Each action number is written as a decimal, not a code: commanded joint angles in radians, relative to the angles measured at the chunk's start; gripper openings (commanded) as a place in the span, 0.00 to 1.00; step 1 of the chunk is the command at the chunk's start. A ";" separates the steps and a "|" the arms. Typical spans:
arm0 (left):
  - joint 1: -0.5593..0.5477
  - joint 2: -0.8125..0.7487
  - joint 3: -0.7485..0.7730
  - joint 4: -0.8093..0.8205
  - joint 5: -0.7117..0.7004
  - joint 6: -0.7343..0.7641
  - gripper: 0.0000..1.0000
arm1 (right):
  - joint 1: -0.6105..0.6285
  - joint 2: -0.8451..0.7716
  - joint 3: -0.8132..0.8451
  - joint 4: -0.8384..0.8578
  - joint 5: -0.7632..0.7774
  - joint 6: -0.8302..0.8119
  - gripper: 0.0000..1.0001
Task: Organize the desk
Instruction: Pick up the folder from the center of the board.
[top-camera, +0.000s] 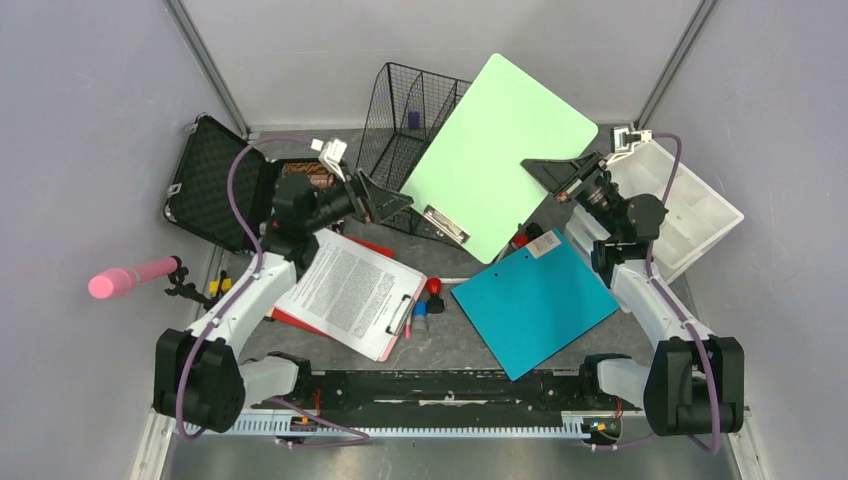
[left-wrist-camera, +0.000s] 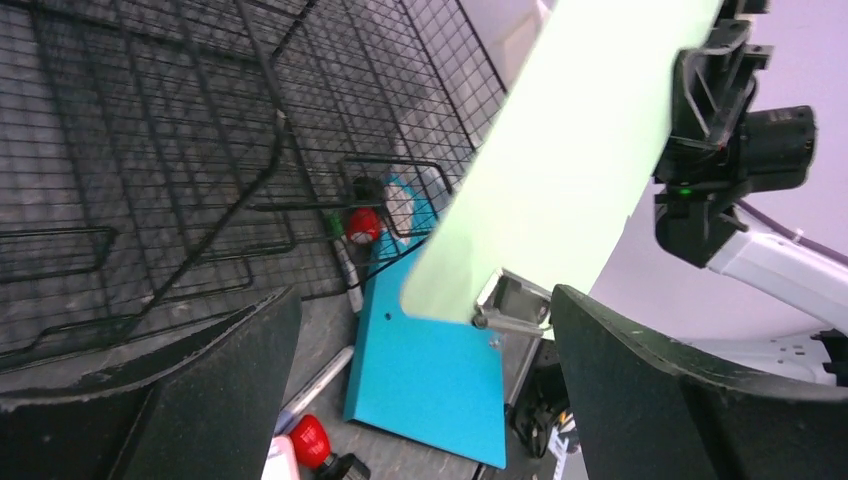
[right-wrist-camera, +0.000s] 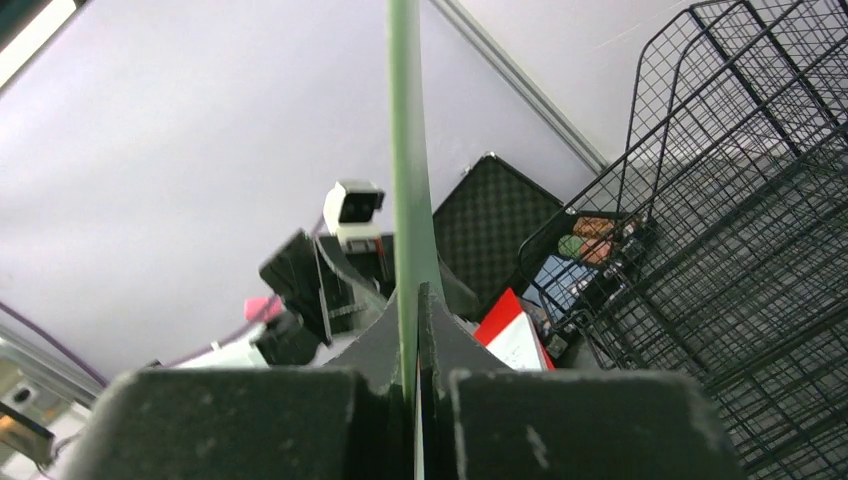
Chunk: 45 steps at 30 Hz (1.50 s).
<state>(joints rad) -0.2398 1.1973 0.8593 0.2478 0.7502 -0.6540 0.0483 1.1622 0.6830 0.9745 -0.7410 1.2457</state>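
Observation:
The desk (top-camera: 455, 345) is a dark grey mottled tabletop. My right gripper (top-camera: 563, 178) is shut on the right edge of a pale green clipboard (top-camera: 500, 150) and holds it tilted over a black wire basket (top-camera: 400, 125). The right wrist view shows the board edge-on (right-wrist-camera: 405, 150) pinched between the fingers of that gripper (right-wrist-camera: 415, 305). My left gripper (top-camera: 400, 205) is open and empty beside the board's metal clip (top-camera: 447, 224). In the left wrist view, that gripper (left-wrist-camera: 425, 335) has its jaws wide apart below the clip (left-wrist-camera: 512, 303).
A teal clipboard (top-camera: 535, 300) lies right of centre. A red clipboard with a printed sheet (top-camera: 350, 290) lies left. Markers (top-camera: 428, 300) lie between them. An open black case (top-camera: 212, 182) is back left, a white divided tray (top-camera: 685, 210) is right, and a pink-handled tool (top-camera: 130, 278) is far left.

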 joint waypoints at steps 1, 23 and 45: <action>-0.088 -0.049 -0.149 0.433 -0.067 -0.164 1.00 | -0.017 0.018 -0.023 0.161 0.087 0.140 0.00; -0.234 0.274 -0.103 0.958 -0.004 -0.371 0.74 | -0.016 0.045 -0.082 0.245 0.114 0.206 0.00; -0.168 0.003 -0.198 0.539 -0.022 -0.379 0.02 | -0.148 -0.049 -0.061 -0.026 0.085 -0.098 0.90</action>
<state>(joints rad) -0.4549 1.2816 0.6476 0.9524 0.6804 -1.0653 -0.0444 1.1610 0.5652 1.0645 -0.6464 1.3182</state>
